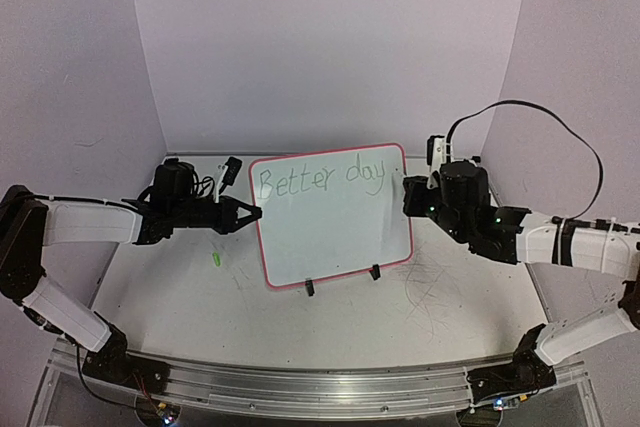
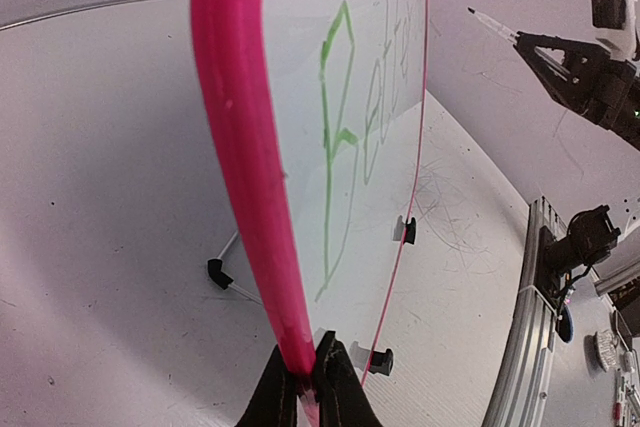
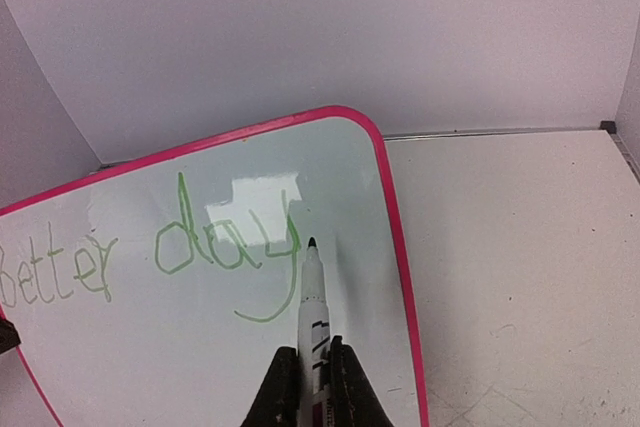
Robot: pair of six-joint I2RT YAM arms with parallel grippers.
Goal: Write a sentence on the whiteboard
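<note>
The whiteboard (image 1: 335,237) stands tilted on its black feet at the table's middle, pink-red rim all round. Thin green writing reads "Better day" (image 1: 318,182) along its top; it also shows in the right wrist view (image 3: 170,252). My left gripper (image 1: 250,214) is shut on the board's left rim (image 2: 245,177), jaws pinched either side of the pink edge. My right gripper (image 1: 408,195) is shut on a white marker (image 3: 312,317), whose dark tip sits just right of the "y", close to the board face (image 3: 340,347).
A small green marker cap (image 1: 214,259) lies on the table left of the board. Old scribble marks (image 1: 435,292) cover the table at the right. Purple walls close the back and sides. The metal rail (image 1: 300,387) runs along the near edge.
</note>
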